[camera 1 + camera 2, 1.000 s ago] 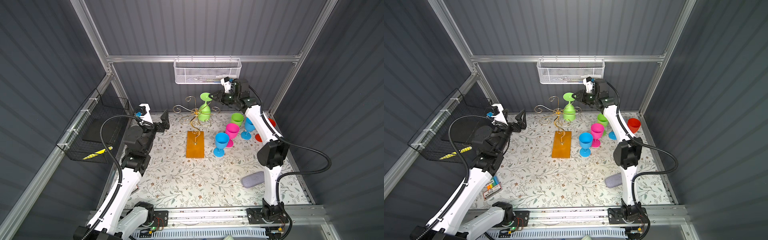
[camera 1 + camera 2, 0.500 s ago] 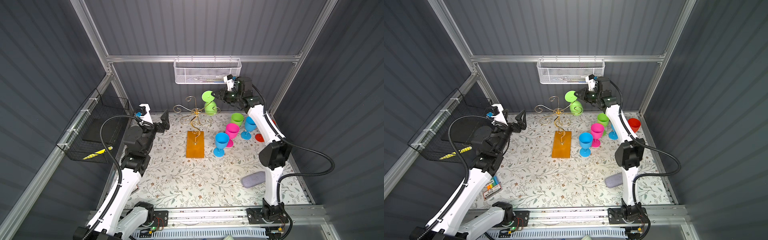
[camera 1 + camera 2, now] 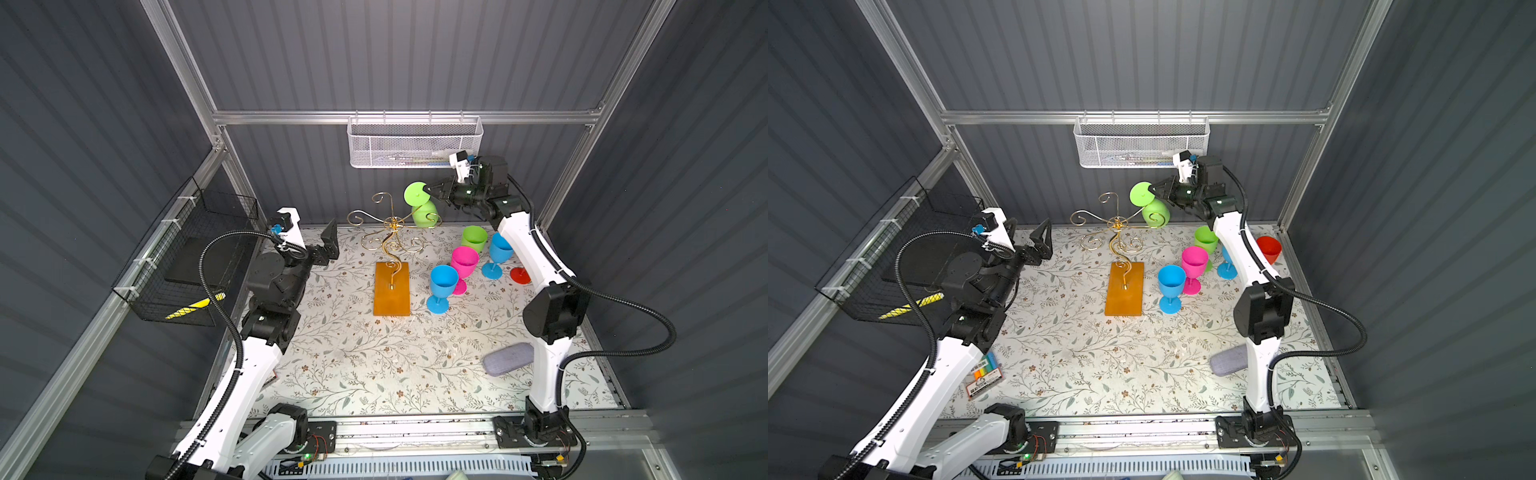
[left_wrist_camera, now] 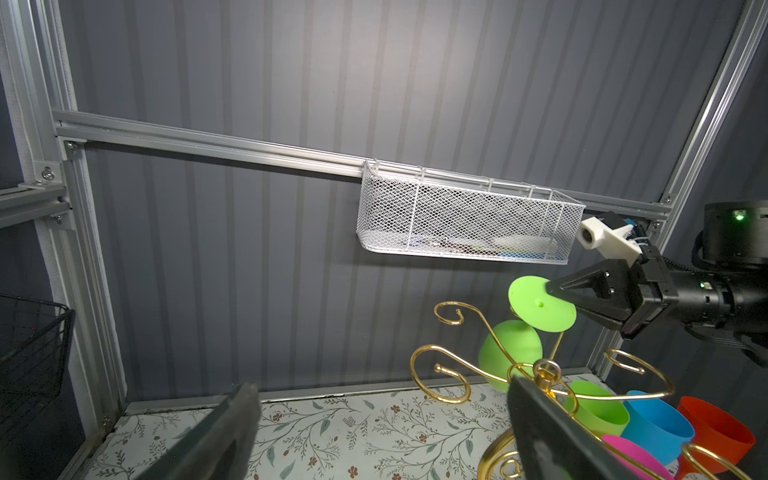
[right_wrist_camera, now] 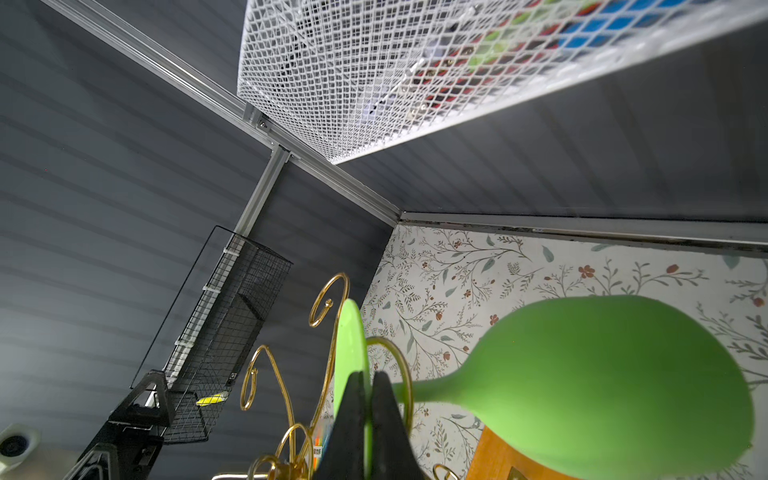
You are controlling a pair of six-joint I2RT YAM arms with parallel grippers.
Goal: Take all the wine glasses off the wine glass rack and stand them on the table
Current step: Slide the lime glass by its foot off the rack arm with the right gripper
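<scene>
One grip matters — the right gripper [image 3: 430, 192] pinches the round foot of the lime-green plastic wine glass [image 3: 422, 212], tipped sideways, stem inside a scroll of the thin gold wire rack [image 3: 391, 291]. Draw it straight out the scroll's mouth; the left gripper [image 4: 382, 386] gapes, empty.

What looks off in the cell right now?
The green wine glass lies tilted almost sideways at the wine glass rack, its foot pinched edge-on by the fingers of the right gripper, stem inside a gold scroll arm. The other glasses stand upright.
</scene>
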